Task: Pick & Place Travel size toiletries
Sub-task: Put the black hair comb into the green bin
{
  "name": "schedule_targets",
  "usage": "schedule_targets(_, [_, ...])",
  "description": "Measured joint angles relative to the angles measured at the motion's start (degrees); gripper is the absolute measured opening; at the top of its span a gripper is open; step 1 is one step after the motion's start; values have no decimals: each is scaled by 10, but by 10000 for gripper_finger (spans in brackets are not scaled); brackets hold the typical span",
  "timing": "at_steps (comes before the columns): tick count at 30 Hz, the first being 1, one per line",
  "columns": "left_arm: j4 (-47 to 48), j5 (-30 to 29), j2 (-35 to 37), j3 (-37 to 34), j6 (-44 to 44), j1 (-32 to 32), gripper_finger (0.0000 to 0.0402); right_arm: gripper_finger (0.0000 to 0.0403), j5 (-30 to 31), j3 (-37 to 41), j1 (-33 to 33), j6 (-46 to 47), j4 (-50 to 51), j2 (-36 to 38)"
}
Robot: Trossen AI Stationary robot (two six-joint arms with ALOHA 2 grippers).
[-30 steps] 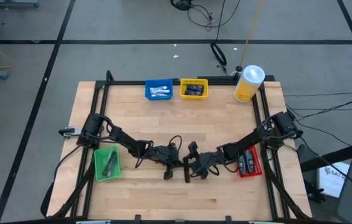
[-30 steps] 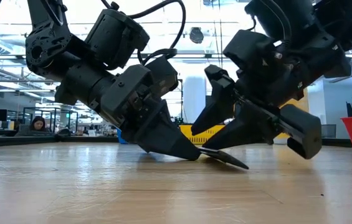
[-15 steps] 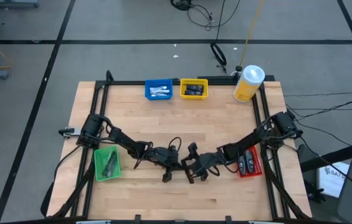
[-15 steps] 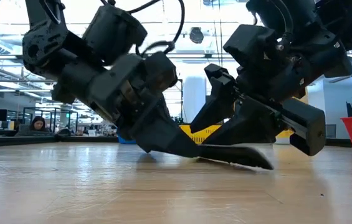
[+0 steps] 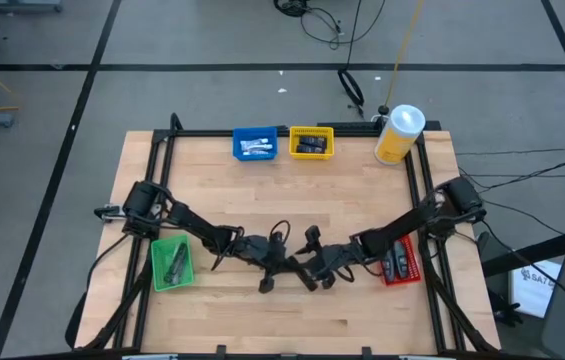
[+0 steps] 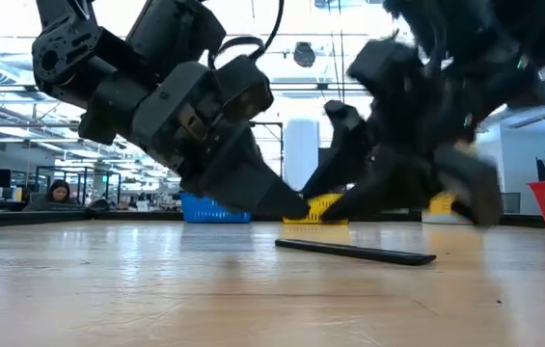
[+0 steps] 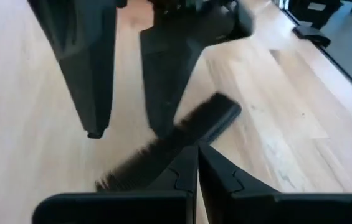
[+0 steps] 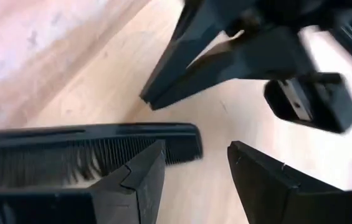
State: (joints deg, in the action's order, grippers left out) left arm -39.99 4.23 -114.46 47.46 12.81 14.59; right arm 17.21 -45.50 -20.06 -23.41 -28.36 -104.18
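Note:
A flat black comb (image 6: 354,253) lies flat on the wood near the table's middle, also seen in the left wrist view (image 7: 176,140) and the right wrist view (image 8: 88,146). My left gripper (image 6: 291,207) is shut and hangs just above the comb's left end (image 7: 197,168). My right gripper (image 8: 194,174) is open and stands over the comb, clear of it (image 6: 349,200). In the high view both grippers meet at the table's near middle (image 5: 297,270). Small toiletries lie in the blue bin (image 5: 255,146), yellow bin (image 5: 311,144), green bin (image 5: 172,262) and red bin (image 5: 399,263).
A tall yellow canister with a white lid (image 5: 399,134) stands at the far right corner. The blue and yellow bins sit at the far edge, the green bin at the left, the red bin at the right. Bare wood lies between the bins and the arms.
The comb stood tilted between the two grippers, one end raised off the wood at my left gripper's tip. That end has come down and the comb now lies flat. Both grippers have risen off it, the right one still in motion.

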Motion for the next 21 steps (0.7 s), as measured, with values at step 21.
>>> schedule_targets(21, [97, -33, 2, 25, -78, -41, 2, 152, -149, -2, -45, 319, 45, -11])
